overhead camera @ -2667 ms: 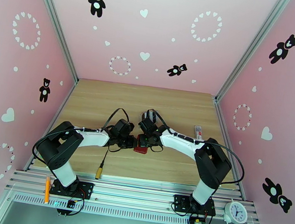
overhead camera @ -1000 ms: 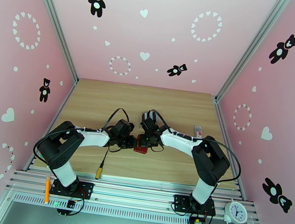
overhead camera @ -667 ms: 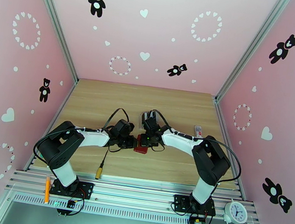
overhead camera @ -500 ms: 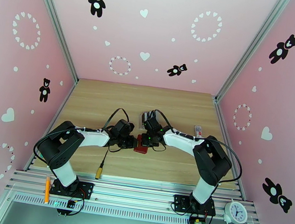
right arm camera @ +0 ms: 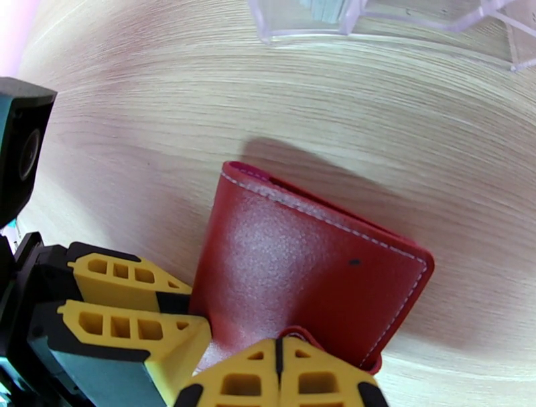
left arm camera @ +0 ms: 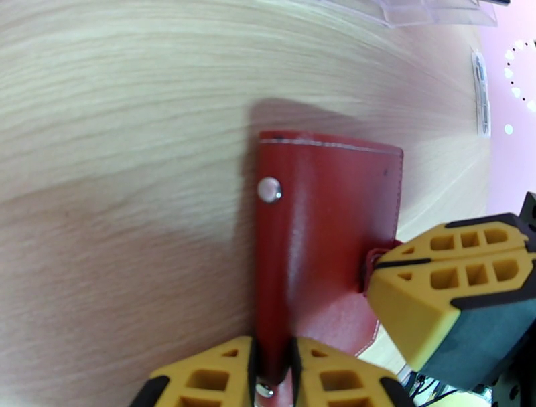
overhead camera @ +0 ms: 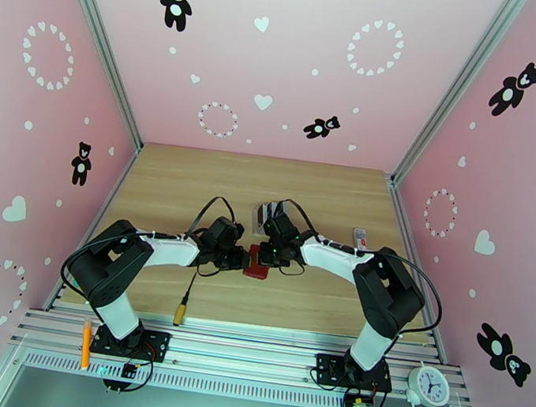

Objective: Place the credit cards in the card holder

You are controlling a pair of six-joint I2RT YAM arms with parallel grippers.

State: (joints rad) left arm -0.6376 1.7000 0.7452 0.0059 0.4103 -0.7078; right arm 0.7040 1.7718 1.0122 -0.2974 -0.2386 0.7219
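Left gripper [overhead camera: 235, 258]: narrow gap; in the left wrist view its yellow fingers [left arm camera: 201, 378] clamp the near end of the card holder's folded spine; it sits low over the table [overhead camera: 183, 180], just left of centre
Card holder [left arm camera: 328, 221]: dark red, lying on the wood between the two grippers and touching both; it is folded closed and its spine carries a silver snap stud [left arm camera: 269, 189]; the top leaf has pale stitching along its border
Snap tab [right arm camera: 298, 333]: a small red loop curling up at the card holder's near edge, right at the right gripper's tips
Right gripper [right arm camera: 278, 345]: jaws pressed fully together, tips against the snap tab; we cannot tell whether the tab is pinched between them
Clear rack [right arm camera: 375, 20]: transparent plastic on the table just beyond the card holder, not touching it; a grey-blue shape [right arm camera: 327, 7] sits inside, cropped, and we cannot tell what it is
White strip [overhead camera: 359, 239]: flat on the wood, well to the right of both grippers, too small for us to identify
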